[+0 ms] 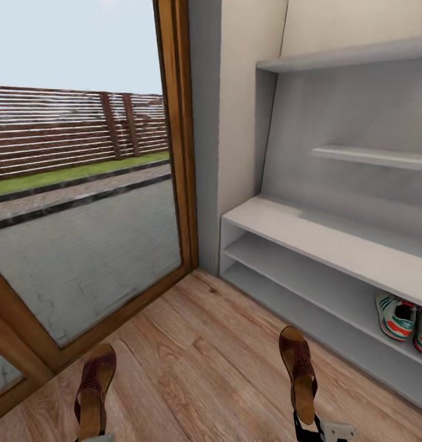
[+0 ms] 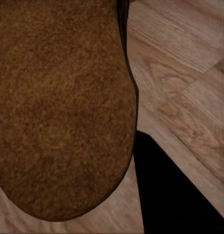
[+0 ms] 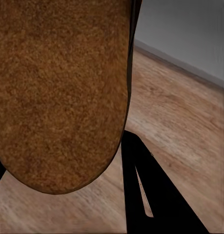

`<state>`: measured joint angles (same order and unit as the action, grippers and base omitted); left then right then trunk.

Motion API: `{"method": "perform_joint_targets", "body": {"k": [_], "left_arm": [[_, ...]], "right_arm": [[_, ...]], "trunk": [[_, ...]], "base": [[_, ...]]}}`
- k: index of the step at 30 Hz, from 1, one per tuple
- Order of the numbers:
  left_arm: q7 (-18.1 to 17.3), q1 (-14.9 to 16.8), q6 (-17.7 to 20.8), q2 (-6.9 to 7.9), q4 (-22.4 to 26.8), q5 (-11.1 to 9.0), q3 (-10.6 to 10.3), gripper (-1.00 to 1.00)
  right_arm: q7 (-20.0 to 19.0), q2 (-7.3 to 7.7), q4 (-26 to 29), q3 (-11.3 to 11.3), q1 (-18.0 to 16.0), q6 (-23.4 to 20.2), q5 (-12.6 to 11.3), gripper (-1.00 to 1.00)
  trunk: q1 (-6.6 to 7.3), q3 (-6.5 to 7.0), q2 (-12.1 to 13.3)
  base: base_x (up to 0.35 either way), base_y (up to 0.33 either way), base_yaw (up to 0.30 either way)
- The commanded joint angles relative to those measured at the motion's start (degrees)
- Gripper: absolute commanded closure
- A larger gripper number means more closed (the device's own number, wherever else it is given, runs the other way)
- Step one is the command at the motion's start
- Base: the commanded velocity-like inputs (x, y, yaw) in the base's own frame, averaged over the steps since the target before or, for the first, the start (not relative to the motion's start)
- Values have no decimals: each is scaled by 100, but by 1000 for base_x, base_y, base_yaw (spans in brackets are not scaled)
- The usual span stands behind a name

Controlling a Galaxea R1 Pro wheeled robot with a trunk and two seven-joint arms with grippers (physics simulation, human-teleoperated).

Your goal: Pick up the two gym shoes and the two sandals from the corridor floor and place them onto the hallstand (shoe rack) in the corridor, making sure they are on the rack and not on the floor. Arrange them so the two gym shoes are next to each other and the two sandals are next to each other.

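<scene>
Sandals, one at lower left [image 1: 94, 387] and one at lower right [image 1: 299, 377], are being carried toward the hallstand [image 1: 333, 242] beside the gym shoes [image 1: 400, 316], each seemingly being gripped by a pincer, though pincer opening cannot be told.

light: bright, even daylight | shadows: faint under shelves | wrist views: soft, blurred close-ups

The hallstand [image 1: 333, 242] bench top and lower shelf lie bare ahead of me; gym shoes [image 1: 404, 319] crowd the middle shelf's right end.
</scene>
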<state>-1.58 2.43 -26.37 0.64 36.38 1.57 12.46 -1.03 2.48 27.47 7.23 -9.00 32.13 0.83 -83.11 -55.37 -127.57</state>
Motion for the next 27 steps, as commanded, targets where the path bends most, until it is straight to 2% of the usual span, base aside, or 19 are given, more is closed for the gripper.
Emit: {"method": "perform_joint_targets", "body": {"k": [1,15,27], "left_arm": [[-9,0,-14,-2,0,36,19,100],[-9,-1,-17,-2,0,36,20,100],[-9,-1,-16,-1,0,36,18,100]], "right_arm": [[-20,-2,-5,15,-5,13,-13,100],[-20,-2,-5,15,-5,13,-13,100],[-20,-2,-5,20,-5,13,-13,100]], "trunk": [[-21,-23,-43],[-329,-274,-605],[-329,-274,-605]], "base": [[0,0,-290],[0,0,-290],[0,0,-290]]}}
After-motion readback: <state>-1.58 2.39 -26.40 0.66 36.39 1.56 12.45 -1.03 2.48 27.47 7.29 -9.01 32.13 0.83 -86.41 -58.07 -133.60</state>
